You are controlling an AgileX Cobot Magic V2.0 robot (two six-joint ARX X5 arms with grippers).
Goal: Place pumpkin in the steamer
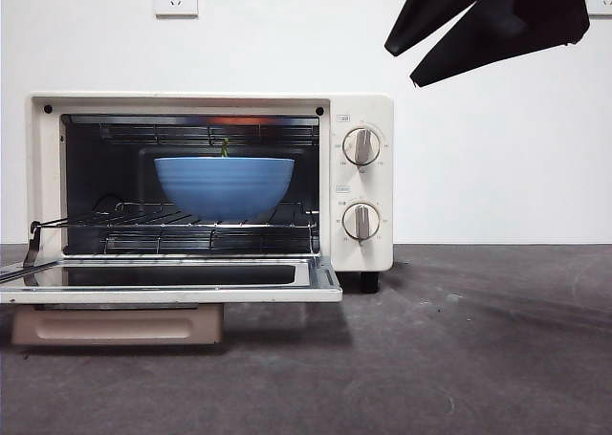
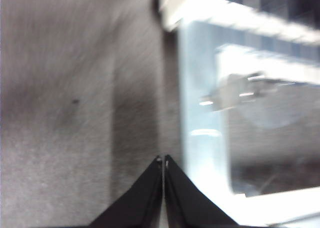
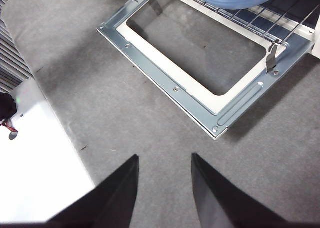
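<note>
Above the table in front of the steamer's dropped door, your right gripper hangs with jaws apart, holding nothing and touching nothing. Well beyond it, inside the steamer, a blue bowl sits on the rack, and only the pumpkin's green stem shows above the bowl's rim. Your left gripper has its jaws together, empty, beside the door's edge.
</note>
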